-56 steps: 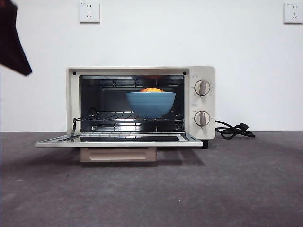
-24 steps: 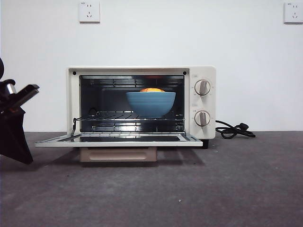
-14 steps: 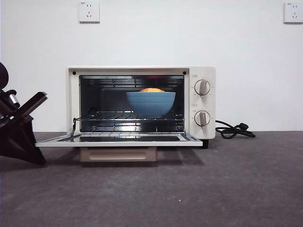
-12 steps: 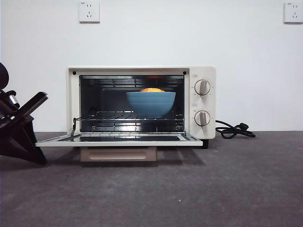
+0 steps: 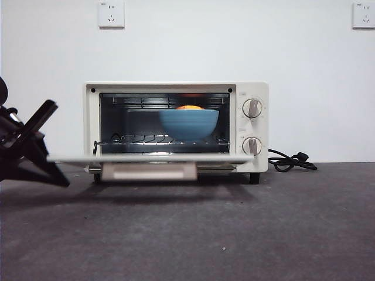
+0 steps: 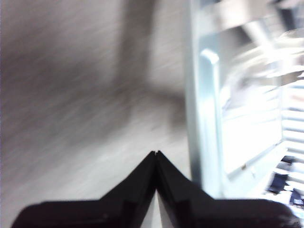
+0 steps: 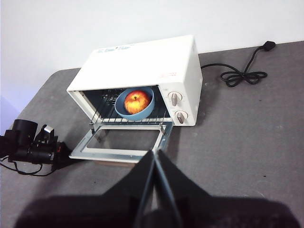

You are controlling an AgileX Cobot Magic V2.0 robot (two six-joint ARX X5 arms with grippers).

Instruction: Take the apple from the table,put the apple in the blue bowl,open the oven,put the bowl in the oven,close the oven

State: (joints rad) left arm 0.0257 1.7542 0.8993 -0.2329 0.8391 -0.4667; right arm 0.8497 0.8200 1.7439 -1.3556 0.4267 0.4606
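The cream-white oven point(image 5: 255, 93) point(image 7: 142, 59) stands at the back of the table point(image 5: 234, 234). The blue bowl point(image 5: 188, 123) point(image 7: 135, 115) sits on its wire rack, holding the apple point(image 5: 188, 108) point(image 7: 136, 100). The door point(image 5: 146, 158) point(image 7: 109, 153) is partly lifted and blurred, its beige handle point(image 5: 149, 171) hanging below. My left gripper point(image 5: 62, 180) point(image 6: 156, 153) is shut and empty, its tip low beneath the door's left end point(image 6: 204, 118). High above the table's front, my right gripper point(image 7: 154, 154) is shut and holds nothing.
A black power cord point(image 5: 290, 161) point(image 7: 242, 76) coils to the right of the oven. Two round knobs point(image 5: 252, 108) sit on its right panel. Wall sockets point(image 5: 111, 14) hang on the white wall behind. The left arm's body point(image 7: 33, 147) lies left of the door.
The left gripper came down at the left and slid right under the door's end. The door has now swung up from its lowest position, and the whole oven looks slightly shifted.
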